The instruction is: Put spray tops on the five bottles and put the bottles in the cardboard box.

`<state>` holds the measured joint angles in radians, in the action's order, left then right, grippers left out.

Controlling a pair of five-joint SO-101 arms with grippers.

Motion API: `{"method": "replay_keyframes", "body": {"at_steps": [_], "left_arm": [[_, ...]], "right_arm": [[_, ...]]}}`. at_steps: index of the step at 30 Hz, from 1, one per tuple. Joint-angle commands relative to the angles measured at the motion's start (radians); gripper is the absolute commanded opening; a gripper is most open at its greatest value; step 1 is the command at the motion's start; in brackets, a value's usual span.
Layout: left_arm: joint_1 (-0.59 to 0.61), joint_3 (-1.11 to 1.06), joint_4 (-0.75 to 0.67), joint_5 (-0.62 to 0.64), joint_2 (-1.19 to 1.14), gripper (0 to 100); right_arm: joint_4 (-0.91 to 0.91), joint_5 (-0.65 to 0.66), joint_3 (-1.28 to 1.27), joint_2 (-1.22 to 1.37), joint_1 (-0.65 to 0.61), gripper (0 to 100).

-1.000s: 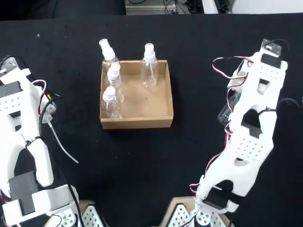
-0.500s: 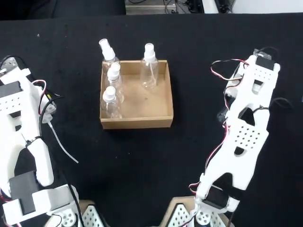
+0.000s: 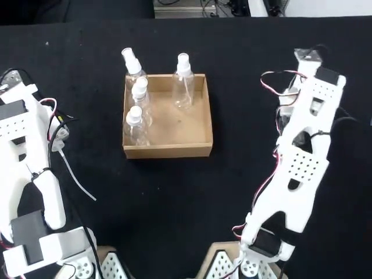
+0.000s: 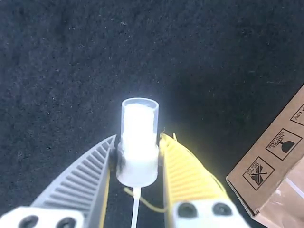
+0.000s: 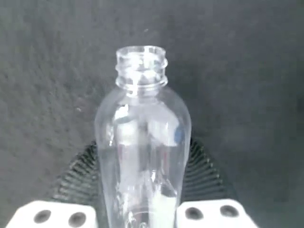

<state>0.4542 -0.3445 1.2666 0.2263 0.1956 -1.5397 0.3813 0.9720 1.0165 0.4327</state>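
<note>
- Fifth bottle (image 5: 142,128): uncapped, neck bare; pinched by right gripper (image 5: 142,159), right of cardboard box (image 3: 168,152).
- Spray top (image 4: 139,116): clamped in left gripper (image 4: 137,142), dip tube (image 4: 135,211) hanging.
- Step, judged: capping the fifth bottle; next needs the tube lined over the open neck.

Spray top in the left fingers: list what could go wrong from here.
1. The spray top trails a long tube that could miss the narrow open neck of the bottle.
2. The smooth clear bottle might twist in the right fingers during capping.
</note>
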Motion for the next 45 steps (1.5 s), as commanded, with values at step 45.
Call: {"method": "replay_keyframes", "body": {"at_steps": [45], "left_arm": [[-0.309, 0.285, -0.219, 0.08, 0.824, 5]], "right_arm": [[0.784, -0.276, -1.946, -2.416, -0.56, 3.9]]}}
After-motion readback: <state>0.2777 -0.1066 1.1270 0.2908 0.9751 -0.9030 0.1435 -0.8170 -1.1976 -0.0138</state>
